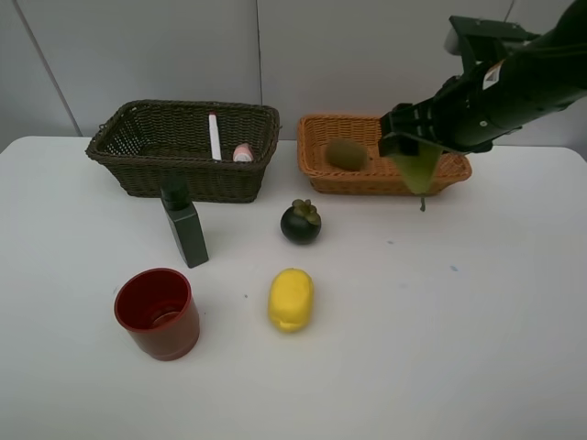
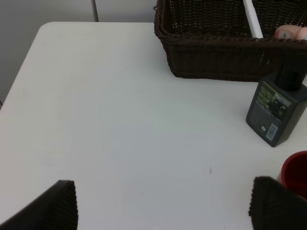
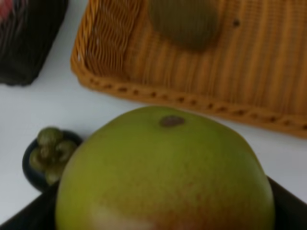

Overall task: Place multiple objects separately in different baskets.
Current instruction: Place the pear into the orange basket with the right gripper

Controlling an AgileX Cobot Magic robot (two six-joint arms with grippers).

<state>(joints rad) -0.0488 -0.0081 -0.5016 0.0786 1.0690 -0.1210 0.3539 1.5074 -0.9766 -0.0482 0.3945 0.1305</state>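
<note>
My right gripper [image 1: 417, 154] is shut on the green-red pear [image 1: 418, 174] [image 3: 165, 172], held above the front wall of the orange-tan basket [image 1: 367, 183] [image 3: 268, 72]. In that basket lies the brown kiwi [image 1: 347, 153] [image 3: 184, 21]. The dark basket [image 1: 183, 179] [image 2: 216, 62] contains the white marker [image 1: 214, 136] and the pink bottle [image 1: 243, 152]. On the table stand the dark green bottle [image 1: 186, 225] [image 2: 277, 108], red cup [image 1: 158, 312], mangosteen [image 1: 301, 222] [image 3: 45, 153] and lemon [image 1: 291, 299]. My left gripper [image 2: 168, 206] is open over bare table, left of the bottle.
The white table [image 1: 440, 330] ends at a grey wall behind the baskets. Its left edge and far left corner show in the left wrist view. The left arm is out of the exterior high view.
</note>
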